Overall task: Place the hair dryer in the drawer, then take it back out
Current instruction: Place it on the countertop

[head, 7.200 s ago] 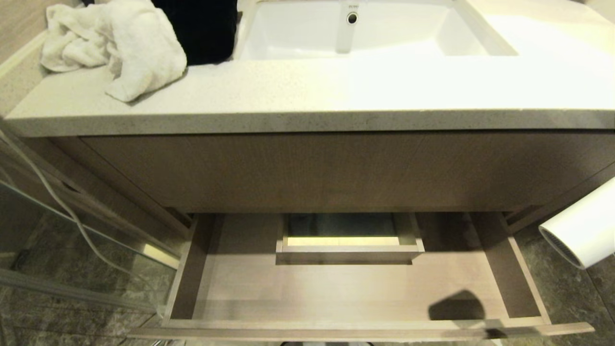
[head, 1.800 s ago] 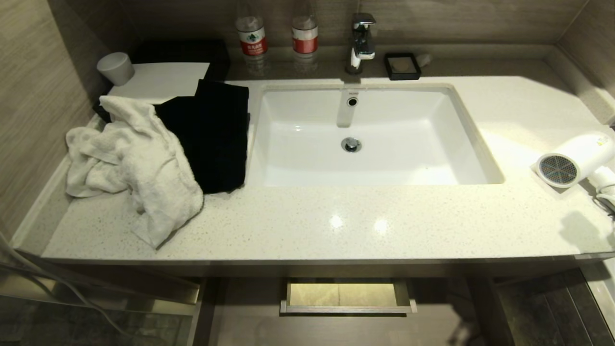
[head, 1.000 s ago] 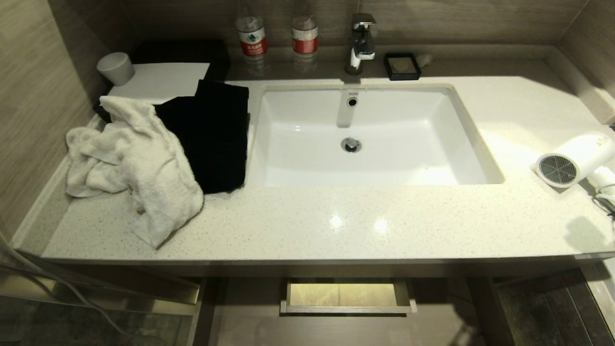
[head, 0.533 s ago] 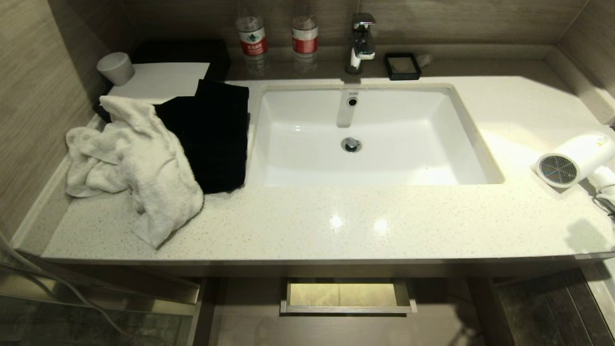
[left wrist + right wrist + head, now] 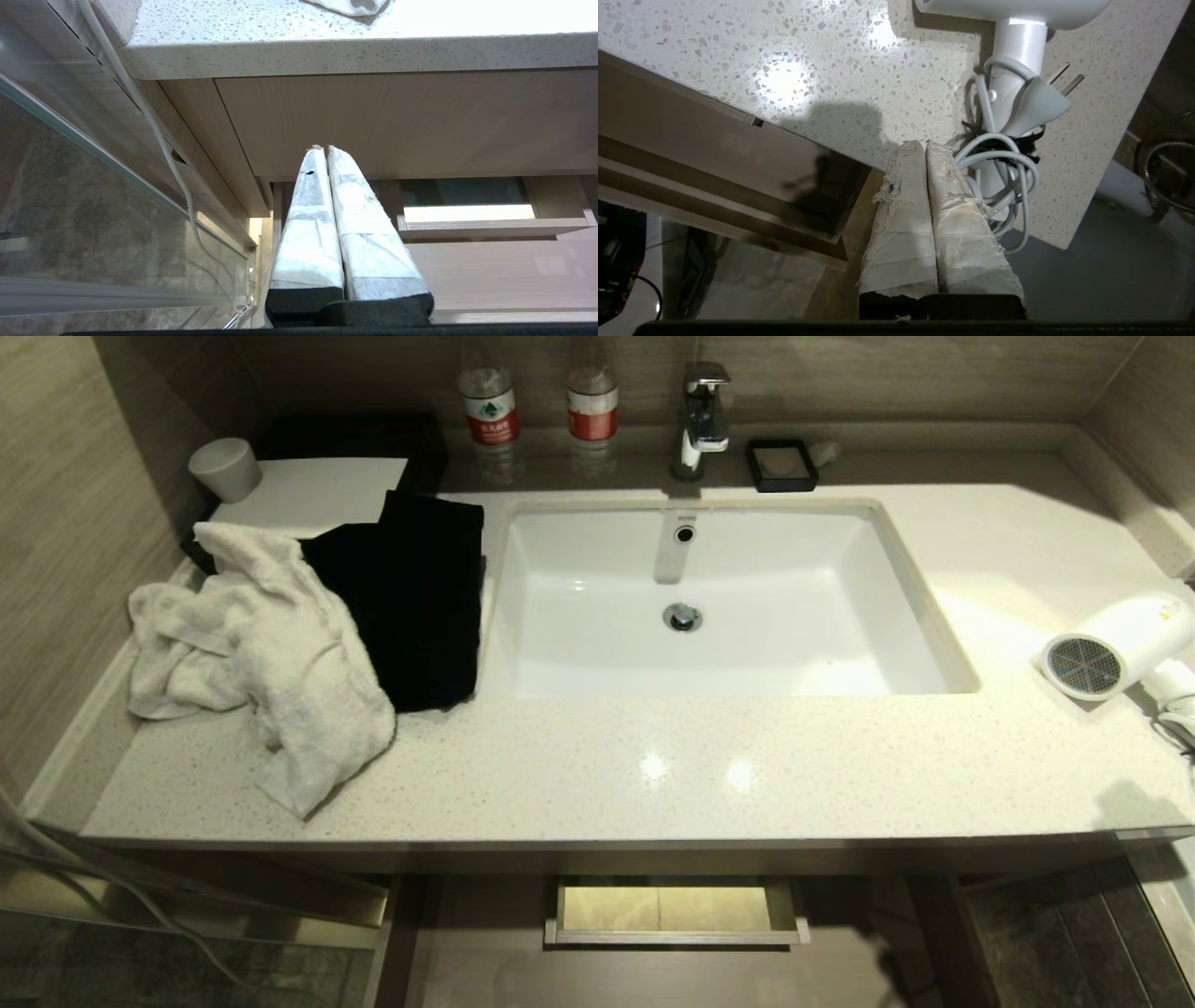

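The white hair dryer (image 5: 1116, 649) lies on its side at the right end of the speckled counter (image 5: 700, 775), grey grille facing the sink. In the right wrist view its handle (image 5: 1017, 42), plug (image 5: 1041, 105) and coiled cord (image 5: 1011, 170) lie by the counter's front corner. My right gripper (image 5: 925, 143) hovers just beside the coil, shut with nothing between its fingers; it is outside the head view. The drawer (image 5: 485, 971) stands open below the counter, its boxed cut-out (image 5: 677, 935) showing. My left gripper (image 5: 323, 148) is shut and parked low before the vanity's front panel.
A white towel (image 5: 271, 653) and a black cloth (image 5: 411, 607) cover the counter's left end. The sink (image 5: 934, 616) fills the middle, with a faucet (image 5: 702, 415), two bottles (image 5: 488, 401) and a cup (image 5: 226, 469) behind. A glass panel (image 5: 70, 210) stands at the left.
The head view has risen from the open drawer to the counter; the hair dryer, earlier in the air at the right, now lies there. A shadow near the front right corner slid toward the edge.
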You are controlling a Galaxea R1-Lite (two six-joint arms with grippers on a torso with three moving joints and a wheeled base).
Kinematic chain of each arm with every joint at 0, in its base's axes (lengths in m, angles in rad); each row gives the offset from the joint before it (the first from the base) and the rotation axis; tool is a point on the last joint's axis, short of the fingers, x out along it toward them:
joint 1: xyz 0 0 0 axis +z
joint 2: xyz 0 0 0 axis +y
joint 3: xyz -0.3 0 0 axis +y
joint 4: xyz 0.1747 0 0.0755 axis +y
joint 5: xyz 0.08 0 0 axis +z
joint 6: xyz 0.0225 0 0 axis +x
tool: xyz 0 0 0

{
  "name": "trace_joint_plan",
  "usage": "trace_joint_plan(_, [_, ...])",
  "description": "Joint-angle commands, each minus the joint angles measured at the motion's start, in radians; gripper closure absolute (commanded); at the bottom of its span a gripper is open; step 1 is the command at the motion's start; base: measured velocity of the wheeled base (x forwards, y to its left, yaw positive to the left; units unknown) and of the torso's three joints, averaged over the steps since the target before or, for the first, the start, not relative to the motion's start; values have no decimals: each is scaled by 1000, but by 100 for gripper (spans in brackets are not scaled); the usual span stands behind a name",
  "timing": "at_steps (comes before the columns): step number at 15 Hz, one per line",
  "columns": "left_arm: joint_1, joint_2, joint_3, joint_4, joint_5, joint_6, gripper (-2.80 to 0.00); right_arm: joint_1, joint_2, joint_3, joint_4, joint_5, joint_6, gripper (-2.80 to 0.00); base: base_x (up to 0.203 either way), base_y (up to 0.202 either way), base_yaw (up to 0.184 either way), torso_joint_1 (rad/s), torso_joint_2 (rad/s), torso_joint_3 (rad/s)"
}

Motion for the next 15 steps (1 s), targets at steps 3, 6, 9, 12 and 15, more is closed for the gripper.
trace_joint_plan(3, [0,-1,0,0,0,0,0,5,1,4,69,5,-6,0,0,0,0,0,0,0])
trace_joint_plan(6, [0,0,0,0,0,0,0,14,-11,29,103,8,-6,0,0,0,0,0,0,0])
trace_joint_plan(9, [0,-2,0,0,0,0,0,18,-21,35,113,4,-4,0,0,0,0,0,0,0])
trace_joint_plan(12, [0,0,0,0,0,0,0,19,-23,36,116,8,-4,0,0,0,0,-200,88,-125])
trace_joint_plan(15, [0,-2,0,0,0,0,0,19,-21,38,113,8,-6,0,0,0,0,-102,33,-55])
